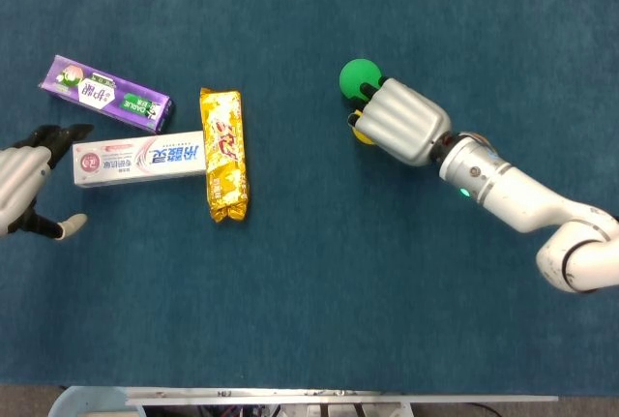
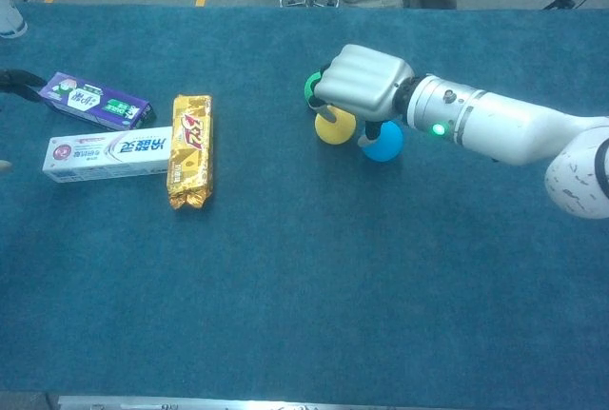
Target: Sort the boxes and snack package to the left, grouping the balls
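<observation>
My right hand [image 2: 366,82] hovers with fingers curled over the yellow ball [image 2: 335,127]; whether it grips, I cannot tell. The green ball [image 1: 360,76] sits just far, the blue ball [image 2: 383,141] just right. Light, smooth, prone to roll: cup from above, I judge.

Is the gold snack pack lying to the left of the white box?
No, the gold snack pack lies at the right end of the white box.

Pretty even overhead lighting, bright enough, only soft faint shadows on the blue table [image 1: 309,291]. Sharp in both views, a bit of sheen on the gold snack package [image 1: 223,154].
</observation>
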Controlling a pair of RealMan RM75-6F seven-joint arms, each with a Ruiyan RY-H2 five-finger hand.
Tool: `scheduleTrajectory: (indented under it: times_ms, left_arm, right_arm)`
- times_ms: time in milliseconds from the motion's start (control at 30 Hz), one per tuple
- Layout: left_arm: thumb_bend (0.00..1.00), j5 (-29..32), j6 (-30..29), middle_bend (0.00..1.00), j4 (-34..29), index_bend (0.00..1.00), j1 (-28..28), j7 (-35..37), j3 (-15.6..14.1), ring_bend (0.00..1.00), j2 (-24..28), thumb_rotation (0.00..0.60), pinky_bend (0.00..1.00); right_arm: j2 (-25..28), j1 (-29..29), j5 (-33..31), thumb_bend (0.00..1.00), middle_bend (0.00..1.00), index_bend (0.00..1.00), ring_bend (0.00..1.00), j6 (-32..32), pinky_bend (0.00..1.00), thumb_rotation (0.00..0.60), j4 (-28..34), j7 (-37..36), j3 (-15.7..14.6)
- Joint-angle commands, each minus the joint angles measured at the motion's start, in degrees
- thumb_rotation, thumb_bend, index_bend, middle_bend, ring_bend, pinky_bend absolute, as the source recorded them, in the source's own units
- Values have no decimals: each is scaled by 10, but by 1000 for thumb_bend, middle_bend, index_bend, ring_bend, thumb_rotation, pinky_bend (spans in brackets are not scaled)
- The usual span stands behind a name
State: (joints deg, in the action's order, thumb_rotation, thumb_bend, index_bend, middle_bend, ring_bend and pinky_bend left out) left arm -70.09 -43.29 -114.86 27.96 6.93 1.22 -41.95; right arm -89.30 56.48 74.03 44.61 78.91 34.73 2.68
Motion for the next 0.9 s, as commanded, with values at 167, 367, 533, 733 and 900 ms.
scheduleTrajectory:
  times_ms: [167,367,533,733,900]
  left_arm:
    - [270,2,-1,125,-2,0,1,-2,1,0,0,600,141]
    - [270,3,-5,125,-4,0,-2,-2,-1,0,3,600,141]
    - [270,3,-7,125,-4,0,-6,-1,-4,0,6,600,141]
    - [270,1,-9,125,-3,0,-10,3,-5,0,10,600,141]
    - [269,-2,-10,125,-5,0,-11,6,-5,0,12,600,141]
  right_arm:
    - [12,0,0,16,395,489,306,17,512,600,20,-35,31]
    - [-1,18,-63,16,396,481,306,-5,501,600,5,-27,64]
    - [-14,39,-133,16,391,425,295,-36,453,600,-7,-13,81]
    - [-22,63,-165,17,380,398,276,-54,416,600,2,-6,85]
    - [-37,83,-171,16,371,383,266,-61,398,600,11,21,64]
